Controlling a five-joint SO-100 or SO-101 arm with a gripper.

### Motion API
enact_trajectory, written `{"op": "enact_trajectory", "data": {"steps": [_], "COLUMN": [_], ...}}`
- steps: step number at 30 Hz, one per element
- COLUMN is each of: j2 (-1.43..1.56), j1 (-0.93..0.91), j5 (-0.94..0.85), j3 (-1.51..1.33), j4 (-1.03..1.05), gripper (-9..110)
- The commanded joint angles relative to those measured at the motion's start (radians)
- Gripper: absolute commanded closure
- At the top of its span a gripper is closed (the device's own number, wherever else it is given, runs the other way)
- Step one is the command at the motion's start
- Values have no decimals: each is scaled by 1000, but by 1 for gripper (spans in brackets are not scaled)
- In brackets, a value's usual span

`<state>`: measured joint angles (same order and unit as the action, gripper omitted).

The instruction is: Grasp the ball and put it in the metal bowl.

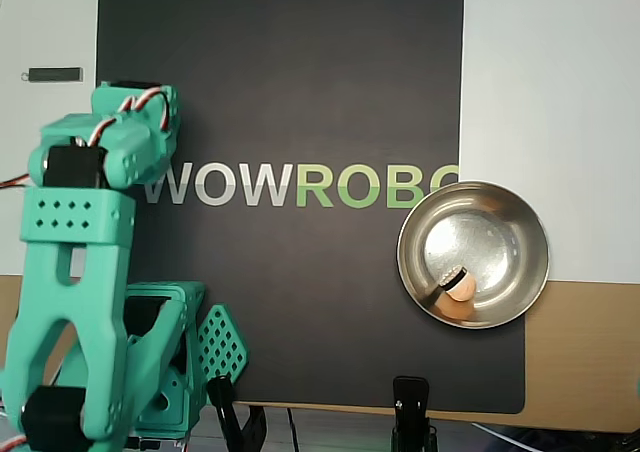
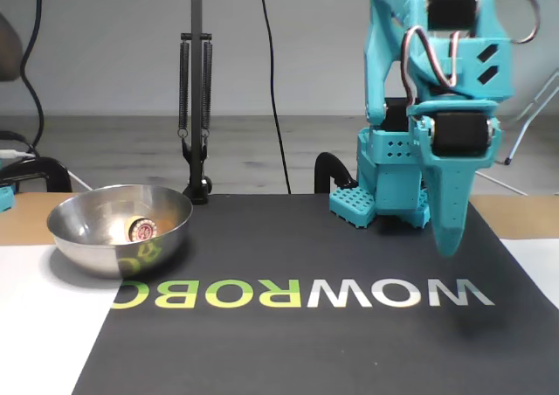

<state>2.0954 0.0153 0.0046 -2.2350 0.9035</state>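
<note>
The ball (image 1: 461,288), small and tan with a dark patch on one side, lies inside the metal bowl (image 1: 485,227) against its near wall. In the fixed view the ball (image 2: 141,229) rests low in the bowl (image 2: 113,257) at the left. My teal gripper (image 2: 451,238) hangs point-down over the black mat at the right, far from the bowl, with its jaws together and nothing in them. In the overhead view the gripper (image 1: 140,137) is seen from above at the left and its tips are hidden.
A black mat (image 1: 300,302) with WOWROBO lettering covers the table. The arm's base (image 1: 165,372) stands at the mat's edge. Two black clamps (image 1: 411,407) grip that edge. A lamp stand (image 2: 196,107) rises behind the bowl. A small dark bar (image 1: 52,74) lies off the mat.
</note>
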Motion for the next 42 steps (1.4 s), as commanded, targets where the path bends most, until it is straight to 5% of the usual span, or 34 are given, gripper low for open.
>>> {"op": "enact_trajectory", "data": {"steps": [1, 26, 42], "j2": [114, 1042, 1316], "j1": [0, -8, -11], "j5": [-3, -6, -6], "j3": [-84, -887, -891], "j4": [-80, -546, -210], "gripper": [92, 92, 92]}}
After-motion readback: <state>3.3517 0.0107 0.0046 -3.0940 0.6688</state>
